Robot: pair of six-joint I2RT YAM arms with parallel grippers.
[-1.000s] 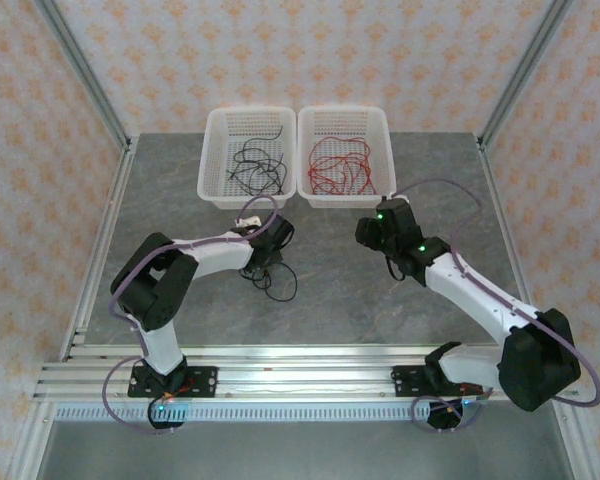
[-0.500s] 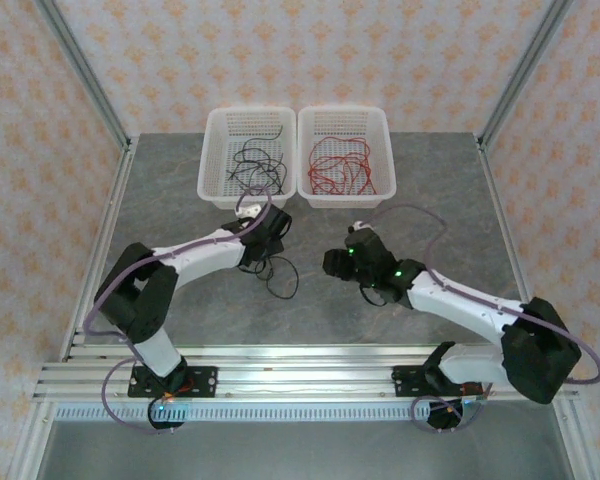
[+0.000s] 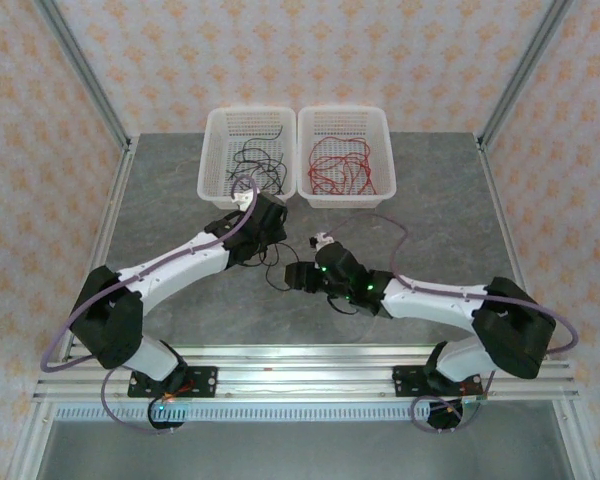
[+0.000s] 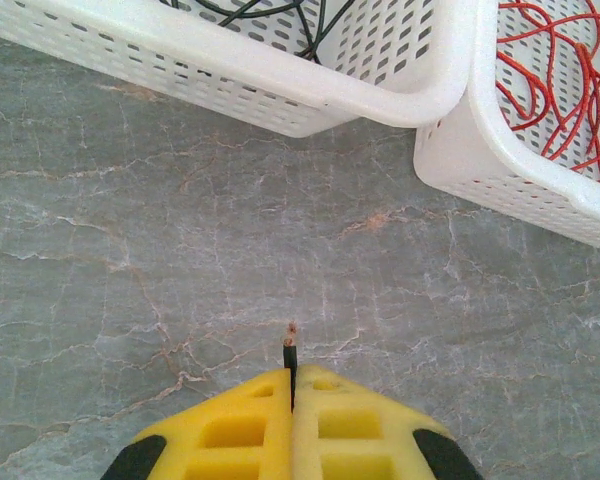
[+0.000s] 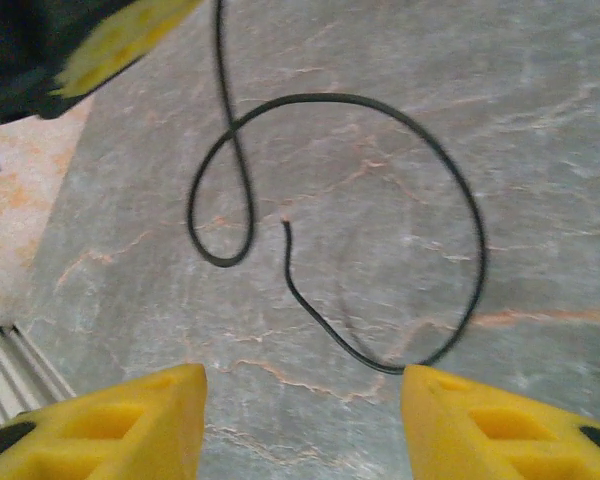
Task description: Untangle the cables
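Pinching the tip of the thin black curled cable (image 4: 290,355) in my closed left jaws, I am hovering my right jaws open over its loop lying on the grey marbled desk (image 5: 560,90).

The table (image 4: 180,250) looks matt veined stone, the baskets (image 4: 280,90) perforated plastic, the cable (image 5: 330,97) smooth-sheathed.

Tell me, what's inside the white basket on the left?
Thin black cables, loosely curled on the bottom of the basket. The left arm covers part of the near edge, so anything lying right there is hidden.
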